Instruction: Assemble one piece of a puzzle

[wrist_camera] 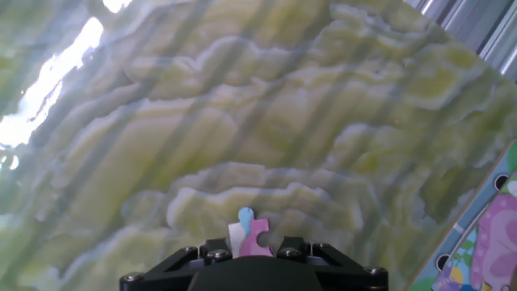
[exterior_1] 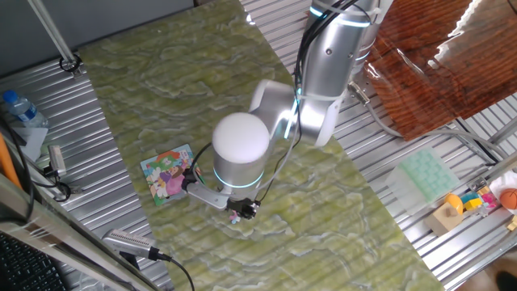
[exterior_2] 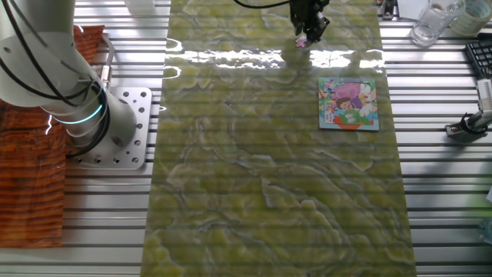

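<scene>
Gripper (wrist_camera: 250, 252) pinching irregular pink/wht piece (wrist_camera: 250, 235)

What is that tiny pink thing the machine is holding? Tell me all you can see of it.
It is a tiny, flat jigsaw piece, pink and white with a pale blue knob at one end, apparently card. It juts out past the fingertips, pinched at one edge in the black two-finger hand. It hangs above the green marbled table mat, apart from the square teal-bordered puzzle board nearby. Only the hand touches it.
</scene>
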Motion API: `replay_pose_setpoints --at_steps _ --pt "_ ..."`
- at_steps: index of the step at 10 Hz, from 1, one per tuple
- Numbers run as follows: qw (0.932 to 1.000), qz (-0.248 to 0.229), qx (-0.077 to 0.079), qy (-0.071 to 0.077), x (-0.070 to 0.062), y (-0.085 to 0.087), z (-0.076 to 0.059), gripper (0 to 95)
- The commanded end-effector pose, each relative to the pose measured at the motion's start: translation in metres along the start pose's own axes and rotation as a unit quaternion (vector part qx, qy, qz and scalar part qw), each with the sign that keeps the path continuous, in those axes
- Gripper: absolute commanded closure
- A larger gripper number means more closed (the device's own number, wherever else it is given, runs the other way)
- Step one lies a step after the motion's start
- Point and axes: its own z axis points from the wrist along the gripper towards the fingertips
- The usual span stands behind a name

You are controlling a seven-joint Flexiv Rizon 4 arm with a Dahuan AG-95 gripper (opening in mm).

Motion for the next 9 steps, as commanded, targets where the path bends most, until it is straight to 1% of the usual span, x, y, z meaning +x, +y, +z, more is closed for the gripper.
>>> replay_pose_setpoints --at_steps 1,2,6,9 --pt "0.9999 -0.013 -0.004 -0.004 0.0007 -0.0002 -0.0002 57.0" --pt "0.9998 -0.014 -0.009 -0.008 0.0007 -0.0002 0.0 57.0" --pt "0.9998 -0.017 -0.01 -0.008 -0.0005 0.0015 0.0016 57.0" --pt "0.9998 -0.016 -0.009 -0.01 -0.0011 0.0018 0.0056 57.0"
